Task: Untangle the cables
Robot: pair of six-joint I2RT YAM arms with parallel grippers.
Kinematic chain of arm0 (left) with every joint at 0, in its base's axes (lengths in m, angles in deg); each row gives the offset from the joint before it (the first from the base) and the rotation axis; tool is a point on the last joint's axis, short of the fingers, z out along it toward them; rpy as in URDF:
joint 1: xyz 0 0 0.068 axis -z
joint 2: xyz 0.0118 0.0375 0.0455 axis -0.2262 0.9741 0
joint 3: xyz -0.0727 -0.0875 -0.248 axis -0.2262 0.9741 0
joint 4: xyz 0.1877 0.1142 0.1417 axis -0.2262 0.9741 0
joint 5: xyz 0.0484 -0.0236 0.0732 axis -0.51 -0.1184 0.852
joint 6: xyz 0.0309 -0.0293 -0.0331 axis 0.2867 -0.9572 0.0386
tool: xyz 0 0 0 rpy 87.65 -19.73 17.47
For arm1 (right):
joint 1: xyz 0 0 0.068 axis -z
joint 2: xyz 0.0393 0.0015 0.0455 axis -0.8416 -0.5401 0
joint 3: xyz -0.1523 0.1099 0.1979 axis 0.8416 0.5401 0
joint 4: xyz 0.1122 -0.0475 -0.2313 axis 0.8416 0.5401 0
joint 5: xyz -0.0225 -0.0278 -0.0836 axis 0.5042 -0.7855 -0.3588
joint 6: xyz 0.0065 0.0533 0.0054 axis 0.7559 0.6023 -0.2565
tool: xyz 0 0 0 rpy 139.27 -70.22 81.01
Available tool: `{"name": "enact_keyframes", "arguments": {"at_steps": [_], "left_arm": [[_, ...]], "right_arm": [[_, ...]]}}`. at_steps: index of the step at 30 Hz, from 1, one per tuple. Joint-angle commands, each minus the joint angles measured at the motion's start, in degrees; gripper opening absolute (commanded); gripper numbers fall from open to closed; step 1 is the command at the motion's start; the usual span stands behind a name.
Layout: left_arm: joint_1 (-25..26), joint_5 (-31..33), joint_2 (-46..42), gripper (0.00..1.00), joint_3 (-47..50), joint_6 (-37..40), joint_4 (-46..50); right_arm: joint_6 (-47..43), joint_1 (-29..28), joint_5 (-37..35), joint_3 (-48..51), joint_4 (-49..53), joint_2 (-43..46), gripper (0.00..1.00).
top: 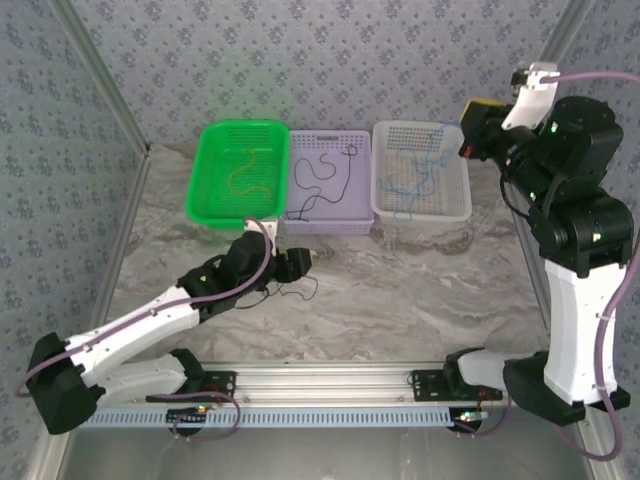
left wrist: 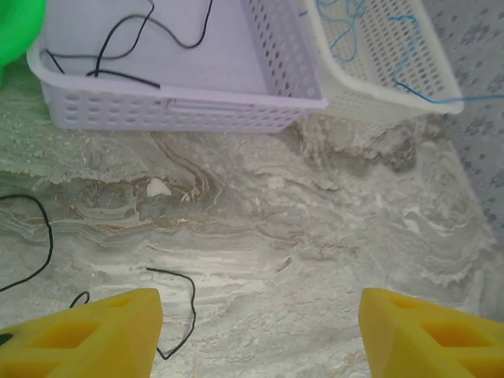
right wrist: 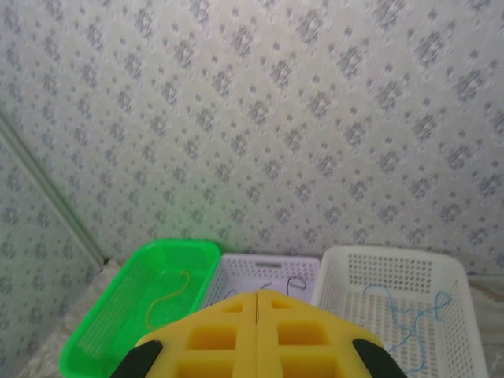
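A loose black cable (top: 290, 292) lies on the marble table just in front of my left gripper (top: 297, 263). In the left wrist view the gripper (left wrist: 260, 315) is open, and that cable (left wrist: 193, 303) curls beside the left finger (left wrist: 94, 335) without touching it. Another black cable (top: 325, 170) rests in the purple basket (top: 325, 228). A yellow-olive cable (top: 245, 172) lies in the green basket (top: 205, 175), and a blue cable (top: 415, 180) in the white basket (top: 420, 215). My right gripper (right wrist: 257, 303) is shut and held high above the white basket.
The three baskets stand side by side against the patterned back wall. A strand of the blue cable (left wrist: 429, 100) runs up from the white basket towards my right gripper. Bare marble stretches between the baskets and the arm bases. The right arm (top: 575, 200) towers at the right edge.
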Motion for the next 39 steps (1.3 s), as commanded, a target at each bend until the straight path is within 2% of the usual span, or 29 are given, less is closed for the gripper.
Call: {"name": "enact_keyframes", "arguments": {"at_steps": [1, 6, 11, 16, 20, 28, 33, 39], "left_arm": [[0.3, 1.0, -3.2, 0.67, 0.7, 0.0, 2.5], [0.3, 1.2, -5.8, 0.67, 2.2, -0.7, 3.2], [0.3, 1.2, -7.4, 0.67, 3.3, -1.0, 4.4], [0.3, 1.4, -9.3, 0.67, 4.0, -1.0, 5.1], [0.3, 1.4, -9.8, 0.67, 4.1, -0.9, 5.5], [0.3, 0.9, -10.1, 0.67, 4.7, -1.1, 5.9], [0.3, 1.4, -11.4, 0.67, 4.6, -0.9, 7.6], [0.2, 3.0, -13.7, 0.67, 4.4, -0.9, 10.5]], "right_arm": [[-0.3, 3.1, 2.8, -5.2, -3.6, -4.1, 0.00], [1.3, 7.7, 7.6, -11.1, -5.2, -11.3, 0.00], [1.5, 11.5, 11.4, -11.0, -7.0, -16.3, 0.00], [2.0, 15.2, 15.3, -3.0, -11.9, -18.0, 0.00], [3.1, 17.3, 16.9, 0.3, -13.8, -23.3, 0.00], [5.5, 18.9, 14.2, -1.6, -12.3, -39.2, 0.00], [6.7, 18.7, 12.5, -7.4, -8.4, -49.5, 0.00], [9.0, 18.5, 10.7, -9.5, -6.6, -56.5, 0.00]]}}
